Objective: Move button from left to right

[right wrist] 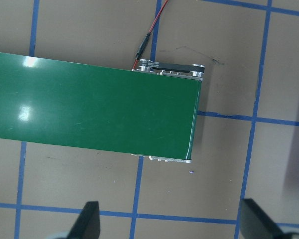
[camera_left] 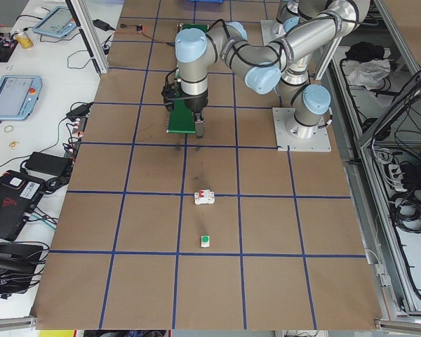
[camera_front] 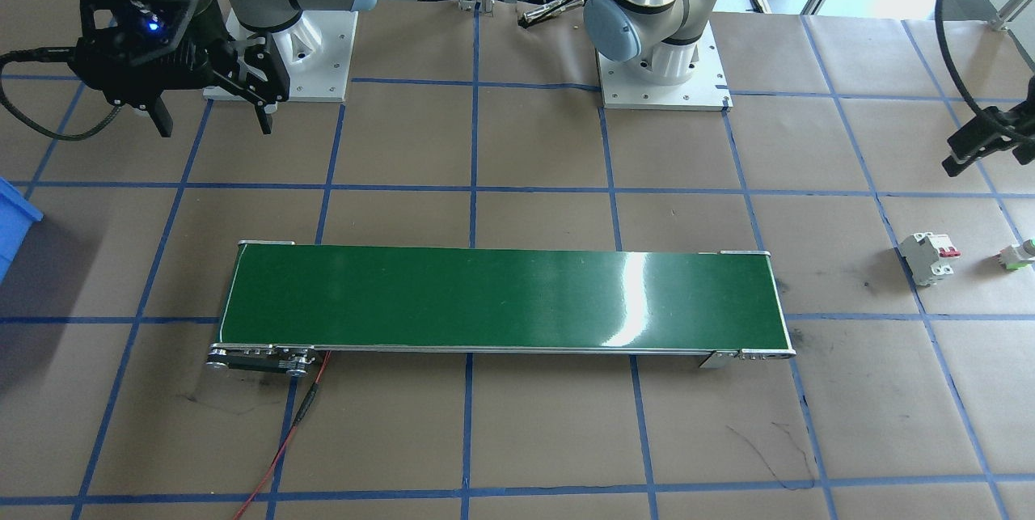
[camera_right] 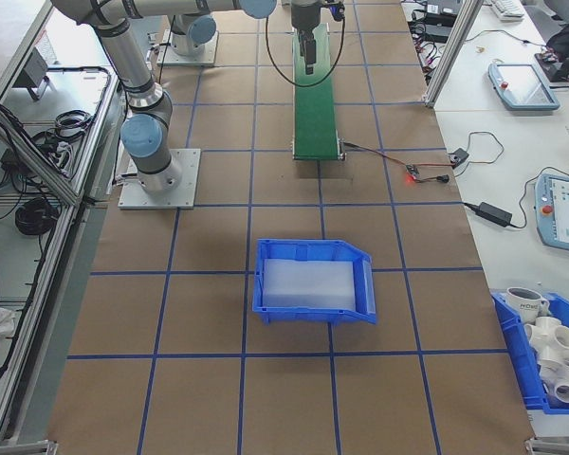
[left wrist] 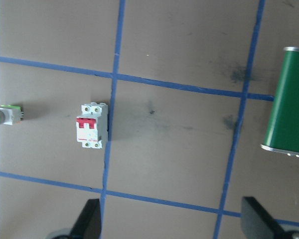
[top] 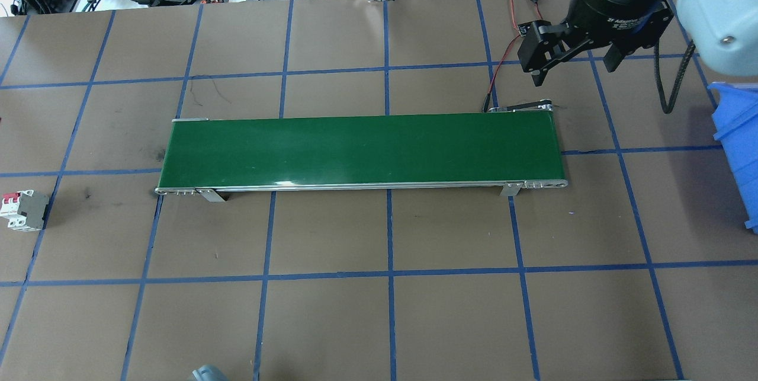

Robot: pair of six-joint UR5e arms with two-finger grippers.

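The button, green cap on a white base, stands upright on the brown table at the far left, also seen in the front view and from the side. It is outside the overhead view. My left gripper hangs open high above the table, well away from the button, with nothing between its fingers; it also shows in the front view. My right gripper is open and empty above the right end of the green conveyor belt, seen too from overhead.
A white circuit breaker with red levers lies between the button and the conveyor's left end. The conveyor spans the table's middle. A blue bin sits on the right side. A red wire runs from the conveyor.
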